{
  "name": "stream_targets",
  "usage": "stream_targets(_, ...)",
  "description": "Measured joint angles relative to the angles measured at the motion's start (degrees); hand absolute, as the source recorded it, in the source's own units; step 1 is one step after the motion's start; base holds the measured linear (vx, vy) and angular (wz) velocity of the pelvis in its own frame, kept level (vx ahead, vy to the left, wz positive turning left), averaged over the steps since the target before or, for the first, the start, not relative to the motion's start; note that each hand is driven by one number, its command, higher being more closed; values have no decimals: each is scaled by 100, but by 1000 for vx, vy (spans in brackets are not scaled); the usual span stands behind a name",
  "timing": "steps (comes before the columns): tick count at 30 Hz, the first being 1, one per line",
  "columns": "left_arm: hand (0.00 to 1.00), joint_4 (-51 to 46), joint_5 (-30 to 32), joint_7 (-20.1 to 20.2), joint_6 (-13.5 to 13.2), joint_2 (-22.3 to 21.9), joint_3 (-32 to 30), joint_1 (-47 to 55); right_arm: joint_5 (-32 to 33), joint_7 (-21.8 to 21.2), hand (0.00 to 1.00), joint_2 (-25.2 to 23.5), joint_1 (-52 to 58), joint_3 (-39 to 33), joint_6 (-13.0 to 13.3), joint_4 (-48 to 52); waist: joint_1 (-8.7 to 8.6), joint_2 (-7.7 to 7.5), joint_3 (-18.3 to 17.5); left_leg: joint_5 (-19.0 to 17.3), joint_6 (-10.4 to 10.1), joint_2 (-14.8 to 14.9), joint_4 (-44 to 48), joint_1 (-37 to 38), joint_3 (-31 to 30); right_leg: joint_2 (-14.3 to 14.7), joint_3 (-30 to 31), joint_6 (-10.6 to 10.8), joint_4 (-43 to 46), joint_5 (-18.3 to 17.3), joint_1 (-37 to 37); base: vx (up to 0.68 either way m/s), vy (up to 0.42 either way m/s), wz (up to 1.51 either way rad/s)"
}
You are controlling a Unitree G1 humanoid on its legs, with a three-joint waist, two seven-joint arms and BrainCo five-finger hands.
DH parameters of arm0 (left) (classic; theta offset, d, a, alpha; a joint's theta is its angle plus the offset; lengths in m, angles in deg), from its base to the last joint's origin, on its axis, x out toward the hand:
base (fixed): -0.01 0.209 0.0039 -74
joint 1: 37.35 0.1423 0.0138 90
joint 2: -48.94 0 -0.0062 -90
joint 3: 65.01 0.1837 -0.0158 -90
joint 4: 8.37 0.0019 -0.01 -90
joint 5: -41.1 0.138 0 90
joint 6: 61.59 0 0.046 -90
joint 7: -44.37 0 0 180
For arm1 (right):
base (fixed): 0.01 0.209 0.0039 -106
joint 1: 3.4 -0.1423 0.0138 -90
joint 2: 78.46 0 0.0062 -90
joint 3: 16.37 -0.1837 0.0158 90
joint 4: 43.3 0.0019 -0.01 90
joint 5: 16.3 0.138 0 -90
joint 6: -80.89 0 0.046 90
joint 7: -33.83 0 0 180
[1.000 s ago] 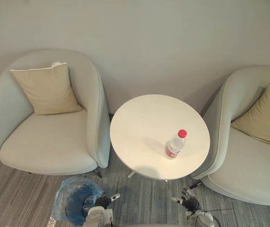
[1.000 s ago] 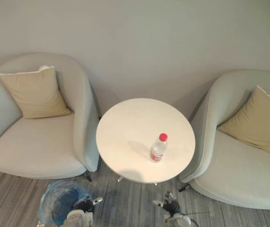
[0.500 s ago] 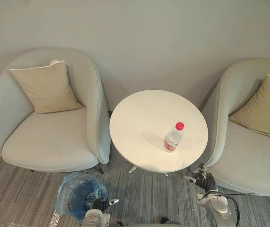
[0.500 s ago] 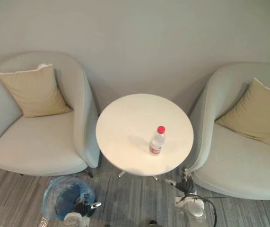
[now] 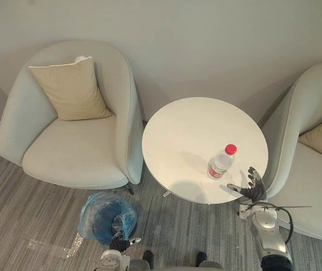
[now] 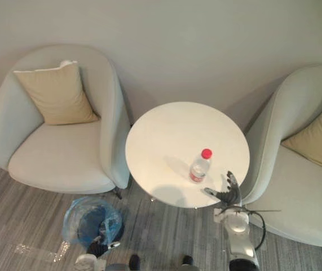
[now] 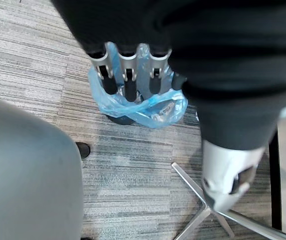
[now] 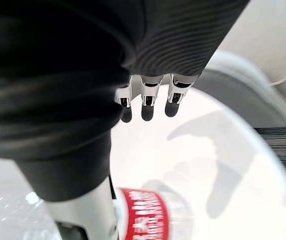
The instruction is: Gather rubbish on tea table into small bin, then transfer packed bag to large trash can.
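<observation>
A round white tea table [image 5: 189, 130] stands between two pale armchairs, each with a tan cushion, against a plain wall. One piece of rubbish is on the table: a clear plastic bottle [image 5: 221, 162] with a red cap and a red label. It stands upright on the near right part of the tabletop, so its long axis is vertical, with the cap on top.

The robot's right hand [image 5: 252, 189] is at the near right edge of the table. Its fingers are spread and straight, and it holds nothing. The bottle is just beside this hand, to its left and a little farther away, and the two are not touching. In the right wrist view, the fingers [image 8: 144, 97] point out over the tabletop, and the bottle's red label sits close by the thumb side.

The small bin [image 5: 107, 217], lined with a blue bag, stands on the grey carpet to the near left of the table. The left hand [image 5: 121, 244] hangs low beside it with relaxed fingers, holding nothing, well apart from the bottle.

The right hand is much the nearer. A grasp would likely mean moving left and closing around the upright body from the side.
</observation>
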Motion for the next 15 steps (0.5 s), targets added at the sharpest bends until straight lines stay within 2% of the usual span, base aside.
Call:
stream_targets(3, 0, -3, -3, -14, -9, 15, 58, -50, 4, 7, 0, 40, -139, 15, 28, -124, 22, -5, 51, 42, 9, -26, 11, -128, -233, -10, -187, -1, -15, 1, 12, 8, -16, 40)
stream_targets(7, 0, -9, -2, -43, -16, 5, 161, -130, 13, 10, 0, 48, -379, 84, 56, -247, 150, 36, 125, 42, 9, -35, 13, -129, -257, -15, -189, -2, -15, 0, 21, 3, -1, 5)
stream_targets(15, 0, -44, -3, -114, -26, -10, 168, -173, 68, -5, 0, 89, -570, 223, 87, -518, 179, 79, 239, 42, 9, -54, 36, -236, -447, -16, -265, -2, -14, 0, 19, -2, 2, 12)
